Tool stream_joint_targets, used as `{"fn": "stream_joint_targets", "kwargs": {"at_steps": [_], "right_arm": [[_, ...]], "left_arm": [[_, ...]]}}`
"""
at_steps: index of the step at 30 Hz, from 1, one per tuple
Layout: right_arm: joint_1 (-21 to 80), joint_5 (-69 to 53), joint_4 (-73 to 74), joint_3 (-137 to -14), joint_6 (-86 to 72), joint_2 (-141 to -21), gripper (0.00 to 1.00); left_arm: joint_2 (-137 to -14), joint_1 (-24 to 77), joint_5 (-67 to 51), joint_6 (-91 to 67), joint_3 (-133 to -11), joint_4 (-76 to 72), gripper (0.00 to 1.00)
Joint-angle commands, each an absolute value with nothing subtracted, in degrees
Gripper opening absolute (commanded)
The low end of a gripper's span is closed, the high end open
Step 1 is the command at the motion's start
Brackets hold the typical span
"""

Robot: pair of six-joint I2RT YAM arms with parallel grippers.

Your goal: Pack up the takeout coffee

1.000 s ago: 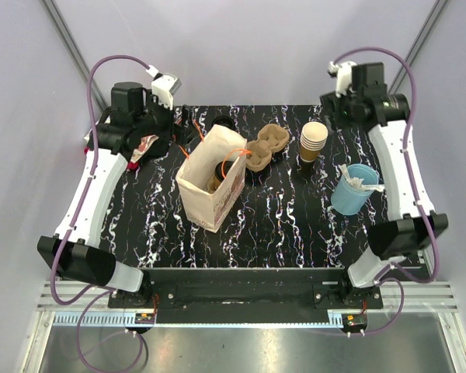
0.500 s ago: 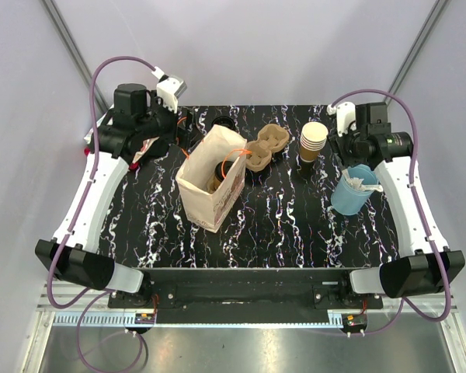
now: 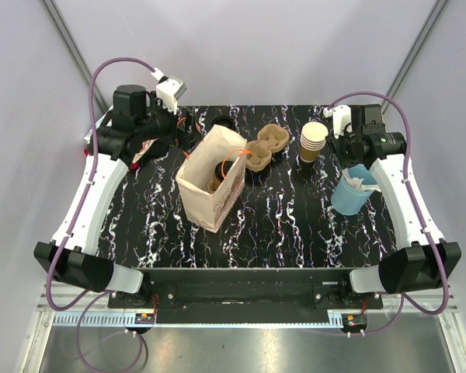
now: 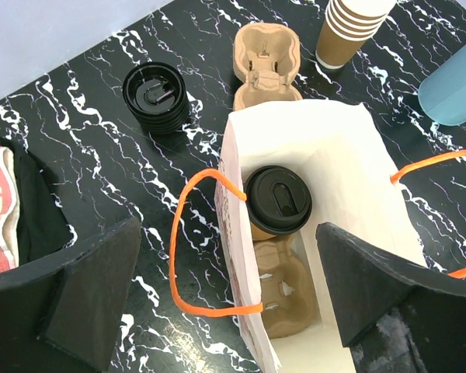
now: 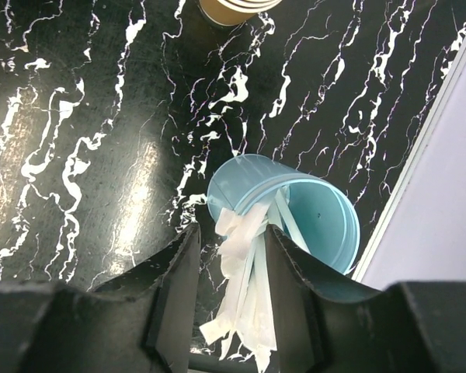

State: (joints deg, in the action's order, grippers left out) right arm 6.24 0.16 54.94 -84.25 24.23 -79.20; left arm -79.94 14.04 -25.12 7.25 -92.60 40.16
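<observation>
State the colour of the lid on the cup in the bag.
Black; the lid shows best in the left wrist view.

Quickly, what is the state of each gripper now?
Left gripper: wide open, holding nothing.
Right gripper: partly open; white stirrers show between its fingers, apparently not gripped.
</observation>
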Motion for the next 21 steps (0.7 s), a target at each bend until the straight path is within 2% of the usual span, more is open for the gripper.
{"fn": "stream_joint_targets", "kwargs": {"at_steps": [1, 21], "right_arm": [[5.5, 1.3, 52.0, -83.8, 25.0, -79.7, 0.42], [4.0, 3.5, 53.3, -82.0, 26.1, -77.9, 0.32]], "left_arm": [[-78.6, 14.2, -24.9, 7.8, -92.4, 37.7, 0.99], [-79.4, 14.8, -25.0, 7.5, -92.5, 37.6, 0.99]]}}
